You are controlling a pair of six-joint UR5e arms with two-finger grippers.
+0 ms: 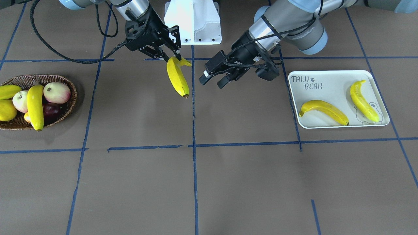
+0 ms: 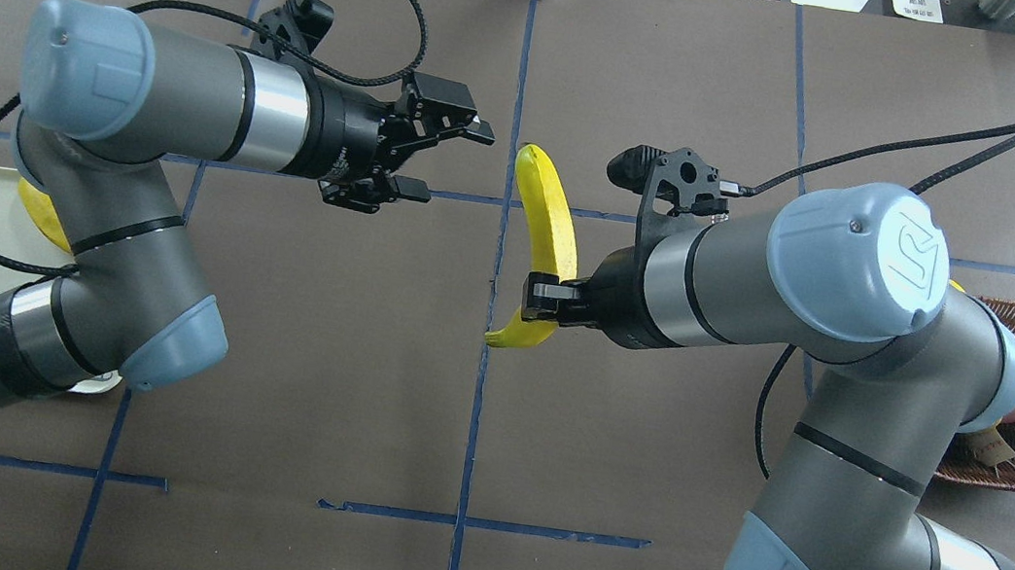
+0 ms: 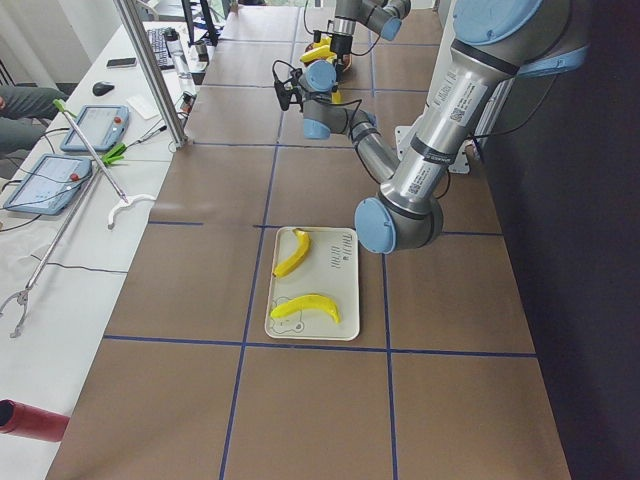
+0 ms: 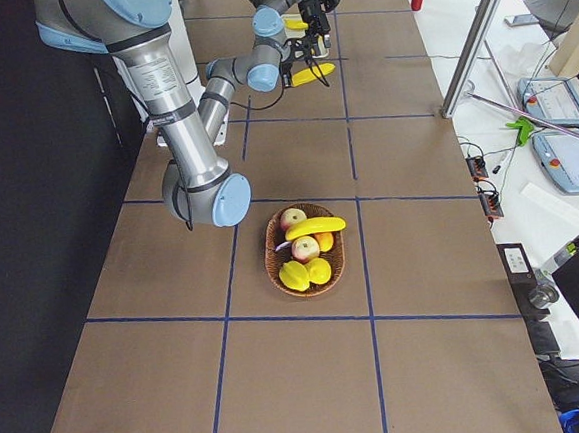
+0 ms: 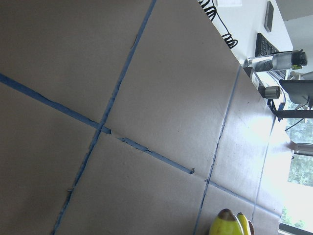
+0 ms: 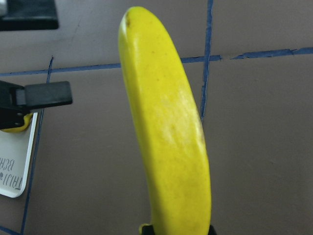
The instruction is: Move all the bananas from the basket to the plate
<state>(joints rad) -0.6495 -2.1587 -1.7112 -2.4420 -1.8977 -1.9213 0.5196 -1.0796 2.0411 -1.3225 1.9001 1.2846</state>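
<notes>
Above the table [image 1: 228, 182], right fingers [image 1: 176, 52] clamp a banana [image 1: 177, 78]; left fingers [image 2: 411, 187] spread wide.

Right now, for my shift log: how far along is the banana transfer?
Done: two bananas lie on the plate. In hand: the right gripper holds a third banana mid-table, beside the open left gripper. Left: one last banana in the basket.

I count four bananas [image 1: 177, 77] [image 1: 35, 107] [image 1: 323, 111] [image 1: 363, 101], two pale apples [image 1: 57, 92] [image 1: 20, 100] and two yellow-green mangoes [image 1: 8, 91] [image 1: 6, 110]. There is also one dark purple fruit [image 1: 50, 109] and one small orange fruit [image 1: 27, 117]. Besides those I see one wicker basket [image 1: 67, 109], one white tray [image 1: 336, 94] and two robot arms [image 2: 198, 102] [image 2: 746, 258].
</notes>
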